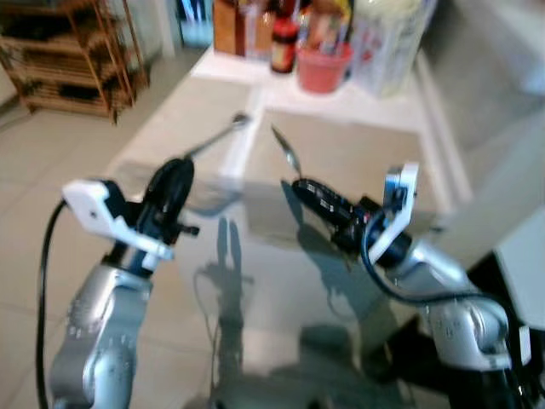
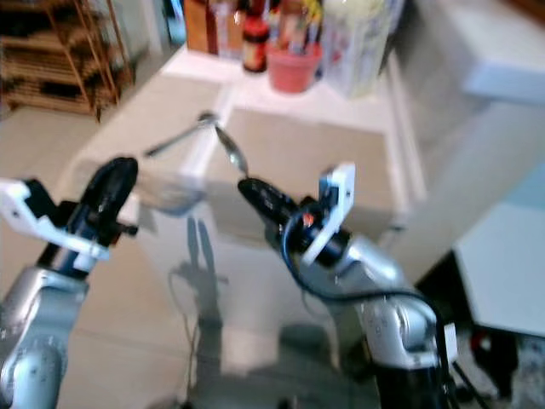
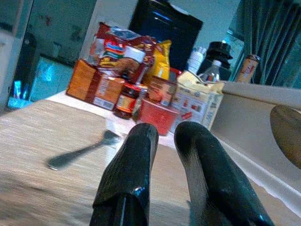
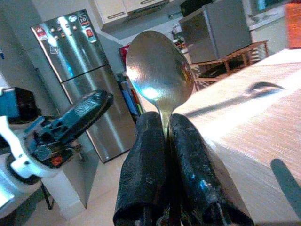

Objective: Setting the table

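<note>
**Two grippers over the table, one carrying a spoon**

Two silver arms reach over the table (image 1: 341, 162) in the left eye view. The right gripper (image 1: 300, 186), at about 4 o'clock from picture centre, pinches a spoon (image 1: 286, 150) whose bowl points toward 11 o'clock. A spoon (image 1: 217, 136) lies on the placemat at 11 o'clock, just ahead of the left gripper (image 1: 180, 168). A red cup (image 1: 323, 68) stands among jars at 12 o'clock.

From the left wrist, the left fingers (image 3: 136, 160) stand slightly parted with nothing between them; the spoon (image 3: 82, 151) rests at 9 o'clock.

From the right wrist, both fingers (image 4: 150, 155) press on the spoon's (image 4: 159, 70) neck, bowl at 12 o'clock, before a steel fridge (image 4: 89, 80).
</note>
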Robot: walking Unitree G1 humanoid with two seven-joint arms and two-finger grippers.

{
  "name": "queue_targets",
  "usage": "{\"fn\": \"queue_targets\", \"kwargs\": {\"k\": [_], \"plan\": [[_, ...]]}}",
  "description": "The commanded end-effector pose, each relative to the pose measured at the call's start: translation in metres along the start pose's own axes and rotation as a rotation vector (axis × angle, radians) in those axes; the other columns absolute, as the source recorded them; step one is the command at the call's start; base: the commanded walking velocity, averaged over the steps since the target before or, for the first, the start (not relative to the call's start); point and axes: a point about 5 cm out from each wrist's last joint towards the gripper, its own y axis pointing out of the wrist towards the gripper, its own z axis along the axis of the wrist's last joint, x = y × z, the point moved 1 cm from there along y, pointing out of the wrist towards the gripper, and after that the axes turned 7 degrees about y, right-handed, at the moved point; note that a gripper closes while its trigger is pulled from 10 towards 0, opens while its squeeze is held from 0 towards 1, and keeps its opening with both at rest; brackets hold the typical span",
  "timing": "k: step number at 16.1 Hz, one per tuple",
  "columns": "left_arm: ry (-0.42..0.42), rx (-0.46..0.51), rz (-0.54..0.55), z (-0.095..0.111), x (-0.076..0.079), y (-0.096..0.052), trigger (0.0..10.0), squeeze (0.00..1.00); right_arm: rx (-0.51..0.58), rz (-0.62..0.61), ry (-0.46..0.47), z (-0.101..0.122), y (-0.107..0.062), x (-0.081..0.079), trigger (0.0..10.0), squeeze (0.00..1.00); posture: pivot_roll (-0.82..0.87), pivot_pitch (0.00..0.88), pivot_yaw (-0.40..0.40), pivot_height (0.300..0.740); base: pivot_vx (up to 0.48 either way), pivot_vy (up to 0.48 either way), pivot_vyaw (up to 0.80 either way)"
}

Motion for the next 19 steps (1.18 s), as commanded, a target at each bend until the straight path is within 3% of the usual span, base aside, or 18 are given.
{"fn": "queue_targets", "kwargs": {"k": [1, 5, 10, 12, 15, 19], "plan": [[-0.012, 0.000, -0.021, -0.002, 0.006, 0.001, 10.0, 0.00, -0.006, -0.063, -0.024, 0.002, -0.008, 0.010, 10.0, 0.00, -0.09, 0.107, -0.001, 0.740, 0.000, -0.435, 0.00], [-0.009, -0.003, -0.032, -0.002, 0.006, 0.001, 10.0, 0.00, 0.040, -0.233, -0.049, 0.008, -0.017, 0.036, 10.0, 0.00, -0.09, 0.098, -0.003, 0.740, 0.000, -0.434, 0.00], [-0.004, -0.004, -0.080, -0.004, 0.014, 0.007, 10.0, 0.00, 0.051, -0.248, -0.058, 0.011, -0.018, 0.042, 10.0, 0.00, -0.10, 0.088, -0.003, 0.740, 0.000, -0.434, 0.00], [-0.002, -0.004, -0.086, -0.004, 0.016, 0.008, 10.0, 0.00, 0.030, -0.243, -0.056, 0.008, -0.017, 0.041, 10.0, 0.00, -0.10, 0.090, -0.002, 0.740, 0.000, -0.435, 0.00], [-0.001, -0.003, -0.094, -0.004, 0.018, 0.009, 10.0, 0.00, -0.108, -0.054, -0.043, -0.012, -0.026, 0.019, 10.0, 0.00, -0.10, 0.093, 0.001, 0.740, 0.000, -0.435, 0.00], [0.007, -0.009, -0.114, -0.004, 0.021, 0.011, 10.0, 0.00, -0.018, -0.316, -0.078, 0.003, -0.033, 0.053, 10.0, 0.00, -0.11, 0.098, 0.006, 0.740, 0.000, -0.434, 0.00]]}}
